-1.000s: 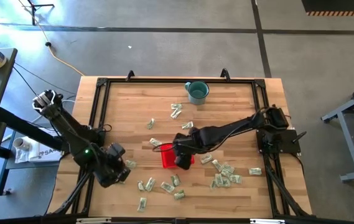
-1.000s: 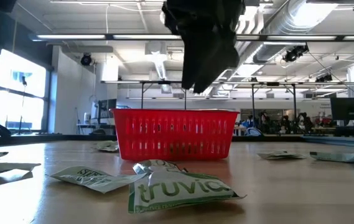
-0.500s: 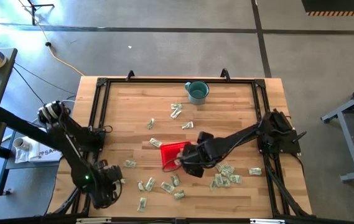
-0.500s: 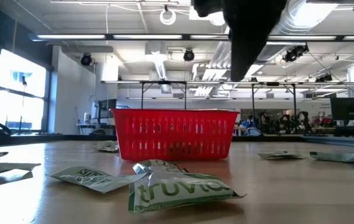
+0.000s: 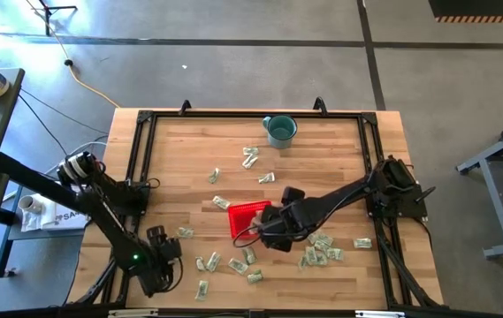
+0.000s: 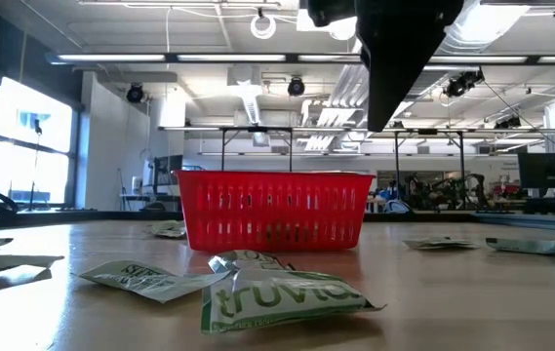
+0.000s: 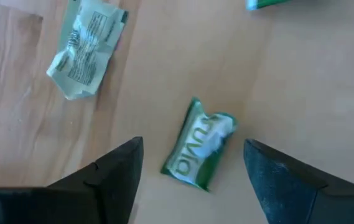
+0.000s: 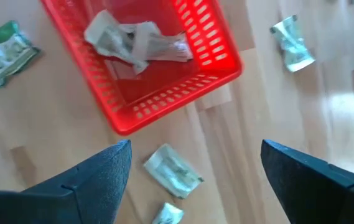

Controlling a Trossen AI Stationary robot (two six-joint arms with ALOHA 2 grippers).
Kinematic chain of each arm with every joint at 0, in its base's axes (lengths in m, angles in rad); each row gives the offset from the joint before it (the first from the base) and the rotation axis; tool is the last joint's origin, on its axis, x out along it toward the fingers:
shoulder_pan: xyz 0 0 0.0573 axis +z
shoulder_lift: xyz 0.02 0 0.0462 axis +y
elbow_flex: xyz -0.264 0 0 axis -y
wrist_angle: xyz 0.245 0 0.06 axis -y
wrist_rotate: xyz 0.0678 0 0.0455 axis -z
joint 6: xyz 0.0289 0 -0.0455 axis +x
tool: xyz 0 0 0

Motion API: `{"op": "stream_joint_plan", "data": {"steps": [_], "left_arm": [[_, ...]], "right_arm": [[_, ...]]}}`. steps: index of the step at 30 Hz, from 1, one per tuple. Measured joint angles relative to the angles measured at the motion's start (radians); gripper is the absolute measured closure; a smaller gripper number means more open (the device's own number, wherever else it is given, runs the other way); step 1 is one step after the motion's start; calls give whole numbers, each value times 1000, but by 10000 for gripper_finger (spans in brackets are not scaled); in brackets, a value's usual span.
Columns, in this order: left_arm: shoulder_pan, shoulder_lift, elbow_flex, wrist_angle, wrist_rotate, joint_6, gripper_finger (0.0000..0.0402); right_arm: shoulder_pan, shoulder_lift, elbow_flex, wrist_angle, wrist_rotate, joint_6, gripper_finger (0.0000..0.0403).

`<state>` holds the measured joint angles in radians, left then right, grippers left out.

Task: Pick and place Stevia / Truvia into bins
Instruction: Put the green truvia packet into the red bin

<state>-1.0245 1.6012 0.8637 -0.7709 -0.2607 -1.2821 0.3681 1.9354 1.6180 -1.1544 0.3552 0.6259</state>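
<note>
My left gripper [image 7: 192,171] hung wide open over a Truvia packet [image 7: 199,152]; right gripper [image 8: 195,177] gaped empty beside red basket [image 8: 189,81]

The right gripper [image 8: 192,177] hangs with its fingers [image 8: 89,180] spread wide above the wooden table [image 8: 40,118]. Beyond them sits the red mesh basket [image 8: 211,53] (a few crumpled sweetener packets [image 8: 136,40] inside), with loose packets [image 8: 172,169] scattered around it.
</note>
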Motion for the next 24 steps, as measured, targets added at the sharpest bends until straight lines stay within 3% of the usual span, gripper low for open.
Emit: {"op": "stream_joint_plan", "data": {"steps": [4,9,13,21,24], "left_arm": [[10,-6,-71,108,15,1,116],[17,-8,-108,123,10,-4,154],[17,-8,-109,119,-10,47,216],[54,-11,-101,115,-43,127,375],[99,-32,-80,82,-73,142,377]], "right_arm": [[-11,0,0,-15,24,-8,57],[-29,0,0,-68,20,-28,63],[-36,0,0,-110,36,-50,72],[-60,-17,0,-231,113,-66,90],[-63,-40,0,-241,129,-38,97]]}}
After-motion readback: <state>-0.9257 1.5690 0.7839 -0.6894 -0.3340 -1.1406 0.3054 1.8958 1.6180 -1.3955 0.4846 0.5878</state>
